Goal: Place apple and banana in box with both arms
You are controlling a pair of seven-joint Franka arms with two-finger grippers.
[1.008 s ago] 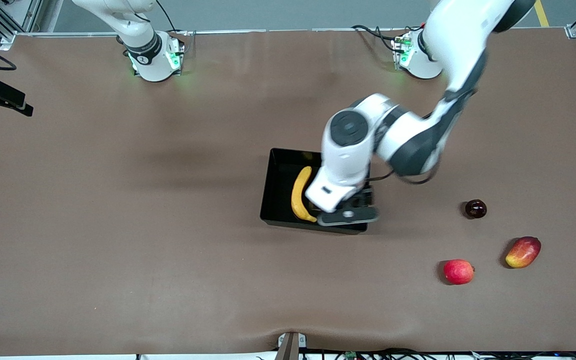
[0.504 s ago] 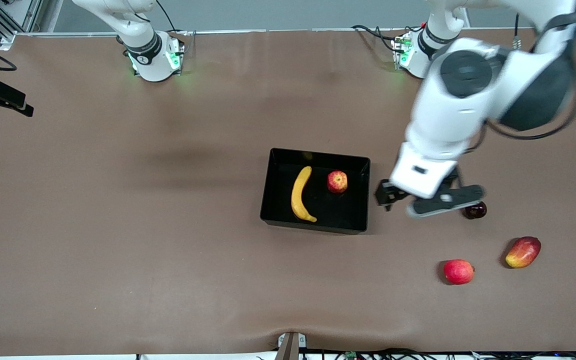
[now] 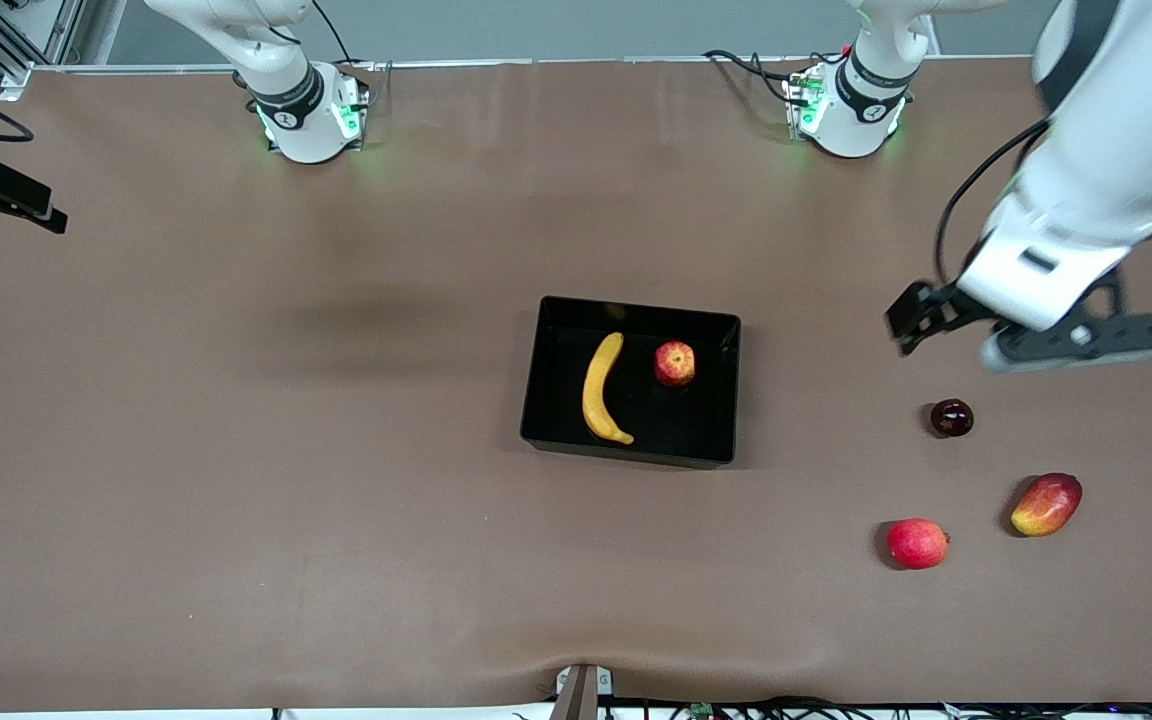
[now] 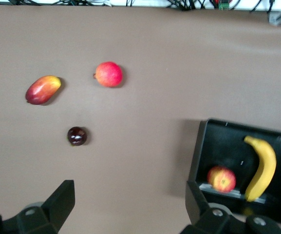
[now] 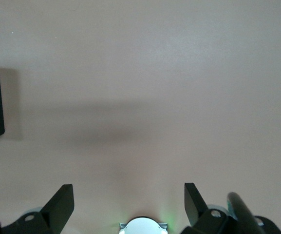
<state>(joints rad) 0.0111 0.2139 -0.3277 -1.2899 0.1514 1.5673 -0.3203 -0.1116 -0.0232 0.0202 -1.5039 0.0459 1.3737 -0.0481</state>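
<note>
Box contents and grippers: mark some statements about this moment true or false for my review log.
1. The banana and the apple both lie in the box. True.
2. The left gripper holds the apple. False: it is open and empty, over bare table.
3. The mango is in the box. False: it lies on the table toward the left arm's end.
4. The right gripper is open. True.

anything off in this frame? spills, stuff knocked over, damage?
Nothing stands out. The banana and apple lie apart inside the box, which sits flat. The left gripper is open and empty over bare table; the right gripper is open too, waiting.
</note>
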